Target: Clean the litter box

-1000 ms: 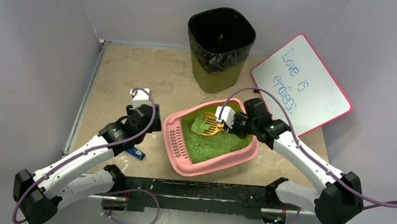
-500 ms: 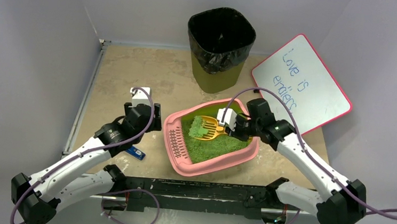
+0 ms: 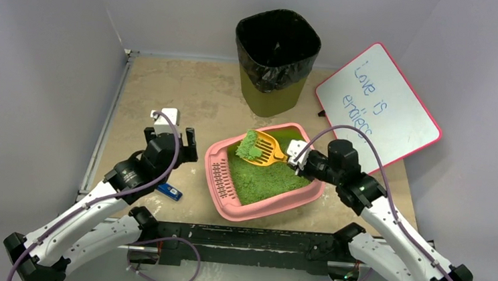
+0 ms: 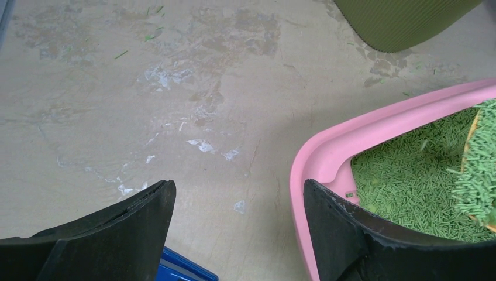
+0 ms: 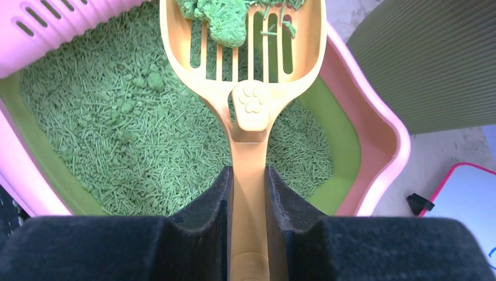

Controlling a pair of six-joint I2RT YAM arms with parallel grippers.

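The pink litter box holds green litter in the middle of the table, its slotted lip at the left end. My right gripper is shut on the handle of a yellow slotted scoop, held above the litter with a green clump in it. In the right wrist view the scoop runs up from my jaws, the clump on its slots. My left gripper is open and empty just left of the box; its right finger is clear of the pink rim.
A tall olive bin with a black bag stands behind the box. A pink-framed whiteboard leans at the back right. A small blue object lies on the table under my left arm, also showing in the left wrist view.
My right gripper has lifted the scoop out of the litter with a clump on it. My left arm has pulled slightly left, away from the box.
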